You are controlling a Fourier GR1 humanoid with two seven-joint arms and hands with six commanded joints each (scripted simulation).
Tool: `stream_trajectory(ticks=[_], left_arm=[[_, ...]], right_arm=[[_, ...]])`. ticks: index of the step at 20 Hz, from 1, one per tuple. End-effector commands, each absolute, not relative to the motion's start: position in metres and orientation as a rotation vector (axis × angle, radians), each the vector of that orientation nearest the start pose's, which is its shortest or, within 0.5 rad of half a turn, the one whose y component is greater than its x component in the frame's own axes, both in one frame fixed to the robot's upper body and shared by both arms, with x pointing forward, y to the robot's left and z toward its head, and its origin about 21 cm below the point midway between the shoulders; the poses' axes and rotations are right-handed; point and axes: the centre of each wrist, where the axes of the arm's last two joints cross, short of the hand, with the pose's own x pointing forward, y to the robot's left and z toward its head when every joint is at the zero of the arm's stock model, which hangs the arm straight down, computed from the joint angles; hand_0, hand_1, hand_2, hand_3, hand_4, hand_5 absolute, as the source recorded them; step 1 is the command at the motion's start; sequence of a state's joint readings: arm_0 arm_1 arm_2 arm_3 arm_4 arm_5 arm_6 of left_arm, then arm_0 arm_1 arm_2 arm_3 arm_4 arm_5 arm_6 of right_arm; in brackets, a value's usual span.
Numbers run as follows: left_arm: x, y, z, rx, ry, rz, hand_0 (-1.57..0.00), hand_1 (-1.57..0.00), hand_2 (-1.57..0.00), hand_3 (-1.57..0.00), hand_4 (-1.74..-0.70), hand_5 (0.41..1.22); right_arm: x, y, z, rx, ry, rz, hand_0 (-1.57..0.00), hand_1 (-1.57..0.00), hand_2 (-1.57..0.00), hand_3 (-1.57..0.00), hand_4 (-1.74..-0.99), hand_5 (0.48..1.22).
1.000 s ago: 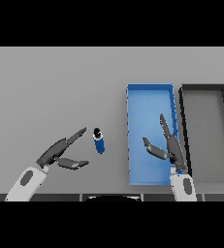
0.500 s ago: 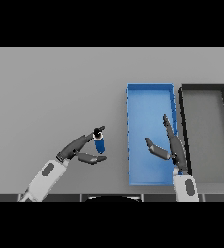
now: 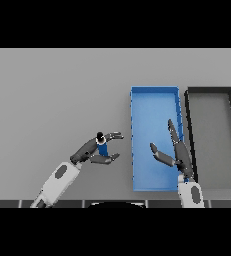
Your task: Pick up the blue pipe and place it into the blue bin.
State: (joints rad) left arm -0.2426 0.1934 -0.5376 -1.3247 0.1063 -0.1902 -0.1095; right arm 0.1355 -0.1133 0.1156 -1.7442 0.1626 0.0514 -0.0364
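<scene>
The blue pipe (image 3: 103,148) stands on end on the grey table, left of the blue bin (image 3: 152,112). My left hand (image 3: 89,150) is at the pipe, which sits in the gap between the fingers (image 3: 114,135) on its far side and the thumb (image 3: 109,159) on its near side. The fingers are nearly straight and not closed round it. My right hand (image 3: 179,155) is open, fingers straight, over the near right part of the blue bin.
A black bin (image 3: 209,91) stands right of the blue bin, side by side with it. The grey table (image 3: 52,90) stretches to the left and far side.
My left hand has moved right to the pipe, and its fingers and thumb now reach past it on both sides. My right hand has barely shifted over the blue bin.
</scene>
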Motion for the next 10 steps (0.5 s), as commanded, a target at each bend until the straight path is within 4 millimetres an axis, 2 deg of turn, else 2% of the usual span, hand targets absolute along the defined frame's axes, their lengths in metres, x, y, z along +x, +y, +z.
stream_trajectory(ticks=[1, 3, 5, 7, 10], left_arm=[[0.267, 0.140, -0.024, -0.493, -1.466, -0.697, -0.29, -0.46, -0.54, -0.49, -1.34, 0.765], [0.265, 0.137, -0.029, -0.497, -1.462, -0.694, -0.72, -0.86, -0.90, -0.88, -1.48, 0.929], [0.263, 0.134, -0.026, -0.503, -1.457, -0.731, -1.02, -1.11, -1.14, -1.10, -1.57, 1.034], [0.261, 0.130, -0.029, -0.508, -1.496, -0.740, -1.22, -1.28, -1.30, -1.22, -1.63, 1.101], [0.261, 0.127, -0.029, -0.506, -1.531, -0.725, -1.39, -1.42, -1.43, -1.35, -1.68, 1.160]], right_arm=[[0.216, -0.235, 0.015, -0.110, -1.623, 0.300, 0.00, 0.00, 0.00, 0.00, -1.199, 0.605], [0.219, -0.236, 0.017, -0.107, -1.624, 0.296, 0.00, 0.00, 0.00, 0.00, -1.198, 0.604], [0.219, -0.239, 0.016, -0.112, -1.628, 0.298, 0.00, 0.00, 0.00, 0.00, -1.196, 0.604], [0.219, -0.236, 0.013, -0.110, -1.626, 0.315, 0.00, 0.00, 0.00, 0.00, -1.195, 0.603], [0.216, -0.239, 0.013, -0.092, -1.634, 0.311, 0.00, 0.00, 0.00, 0.00, -1.192, 0.602]])
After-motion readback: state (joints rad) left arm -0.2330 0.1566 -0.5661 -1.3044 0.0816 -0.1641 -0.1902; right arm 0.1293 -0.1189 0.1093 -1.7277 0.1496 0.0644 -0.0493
